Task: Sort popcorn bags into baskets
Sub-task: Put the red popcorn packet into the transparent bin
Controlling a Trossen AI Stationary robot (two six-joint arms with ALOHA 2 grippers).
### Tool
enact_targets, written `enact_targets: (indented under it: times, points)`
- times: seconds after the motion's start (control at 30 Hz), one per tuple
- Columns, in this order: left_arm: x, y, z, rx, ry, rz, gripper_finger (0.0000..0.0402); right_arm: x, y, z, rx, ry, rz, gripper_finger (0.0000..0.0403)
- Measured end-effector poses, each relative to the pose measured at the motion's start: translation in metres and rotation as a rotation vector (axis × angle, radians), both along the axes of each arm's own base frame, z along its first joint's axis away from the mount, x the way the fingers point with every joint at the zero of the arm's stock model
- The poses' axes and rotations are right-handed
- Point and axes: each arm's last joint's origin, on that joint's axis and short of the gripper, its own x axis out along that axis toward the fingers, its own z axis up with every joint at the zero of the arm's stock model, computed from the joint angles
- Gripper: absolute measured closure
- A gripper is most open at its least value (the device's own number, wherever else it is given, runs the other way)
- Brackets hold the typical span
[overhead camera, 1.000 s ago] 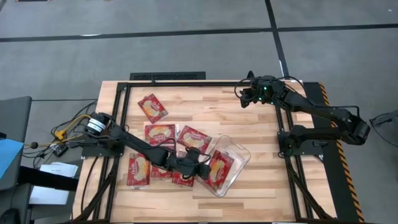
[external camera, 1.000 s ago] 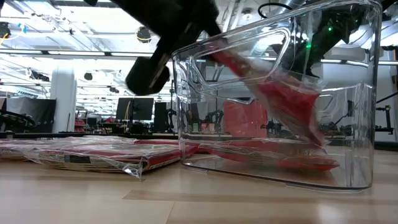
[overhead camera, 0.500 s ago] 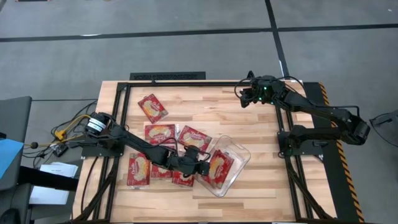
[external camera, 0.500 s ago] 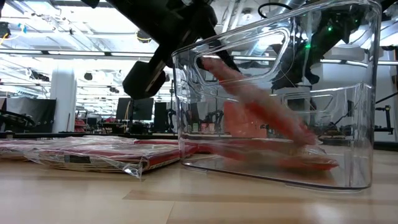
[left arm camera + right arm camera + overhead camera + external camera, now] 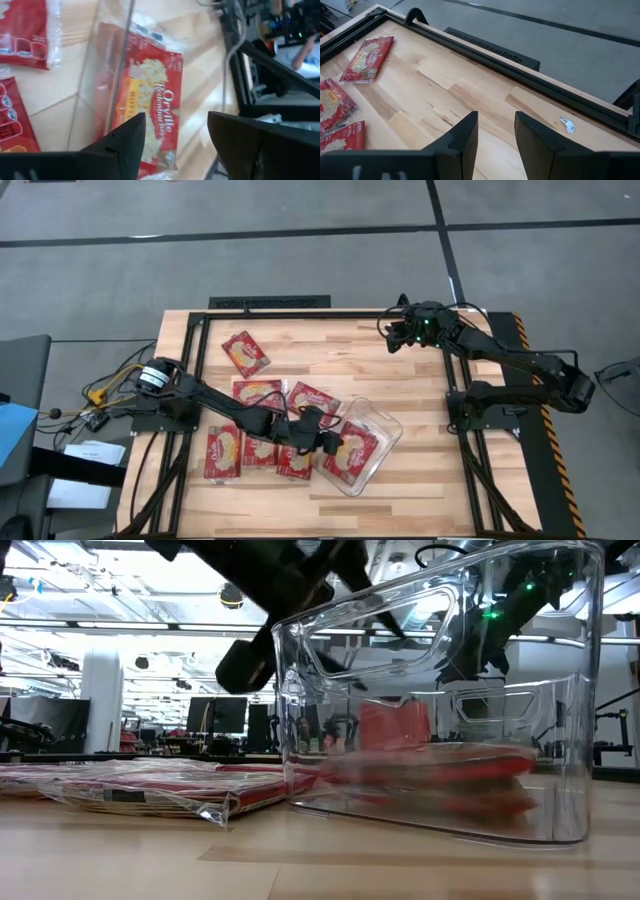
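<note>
Overhead, the left pincer hangs at the near-left rim of the clear plastic tub, its fingers apart and holding nothing. Two red popcorn bags lie in the tub, one on top of the other; the left wrist view looks down on the upper bag through the clear wall, its lettering plain, with the pincer's two dark fingers spread just above it. From bench height the bags rest level inside the tub, and the left arm comes in from above the tub's left wall.

Outside the tub, the other bags lie on the wooden bench. One bag lies alone toward the far left, well apart from the rest. Two lie side by side just left of the tub, partly under the left arm. Three more form a row along the near edge, the last just beside the tub. From bench height these show as a low stack of red packets left of the tub.

Meanwhile the right pincer waits over the far right of the bench, well apart from the tub, its fingers apart and empty above bare wood.
</note>
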Motion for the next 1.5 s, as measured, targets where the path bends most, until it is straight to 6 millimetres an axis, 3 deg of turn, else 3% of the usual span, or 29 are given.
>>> enact_targets:
  times: [0.13,0.27,0.47,0.7,0.87,1.0,1.33,1.5]
  points:
    - [-0.004,0.008,0.016,0.018,-0.017,-0.055,0.0195,0.0,0.0,0.0,-0.001,-0.002,0.0,0.0251]
    - [-0.022,0.022,0.052,0.087,-0.029,-0.095,0.0202,0.0,0.0,0.0,-0.004,0.002,0.003,0.0256]
    - [-0.084,0.056,0.1,0.262,0.13,-0.093,0.0208,0.0,0.0,0.0,-0.006,0.003,0.004,0.0253]
    - [-0.15,0.108,0.12,0.396,0.397,0.156,0.0165,0.0,0.0,0.0,-0.006,0.003,0.005,0.0228]
    - [-0.172,0.142,0.109,0.355,0.629,0.353,0.0107,0.0,0.0,0.0,-0.013,0.01,0.01,0.0198]
    - [-0.18,0.163,0.085,0.307,0.727,0.557,0.0082,0.0,0.0,0.0,-0.032,0.029,0.026,0.0175]
    - [-0.198,0.206,0.006,0.178,0.708,0.729,0.0096,0.0,-0.001,0.0,-0.056,0.049,0.041,0.0163]
    - [-0.213,0.22,-0.023,0.095,0.689,0.79,0.01,-0.001,-0.001,0.0,-0.057,0.049,0.035,0.0163]
